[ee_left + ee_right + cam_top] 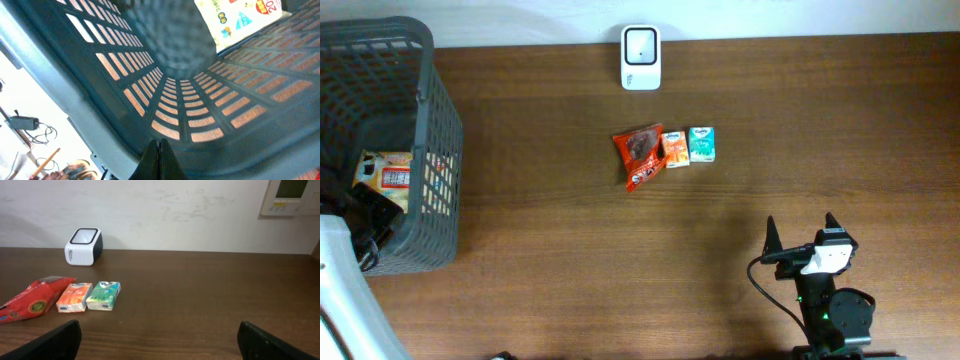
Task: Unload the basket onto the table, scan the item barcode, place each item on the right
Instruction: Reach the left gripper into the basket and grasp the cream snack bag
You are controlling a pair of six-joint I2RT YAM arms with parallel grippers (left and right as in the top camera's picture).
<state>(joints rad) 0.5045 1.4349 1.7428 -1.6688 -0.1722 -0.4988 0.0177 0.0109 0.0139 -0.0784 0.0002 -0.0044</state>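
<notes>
My left gripper (160, 152) is above the grey basket's near rim, its jaws shut flat together with nothing between them. They point at the basket's slotted near wall. A white printed packet (235, 17) lies in the basket beyond the fingers, apart from them; in the overhead view this packet (392, 175) sits just above the left arm. The white barcode scanner (641, 57) stands at the table's back edge. My right gripper (801, 232) hovers open near the front right, with the scanner (84, 246) far ahead of it.
In front of the scanner lie a red snack packet (638, 156), a small orange box (675, 149) and a small green box (702, 144) in a row. The basket's tall walls are below the left gripper. The brown table (570, 260) spreads between the two arms.
</notes>
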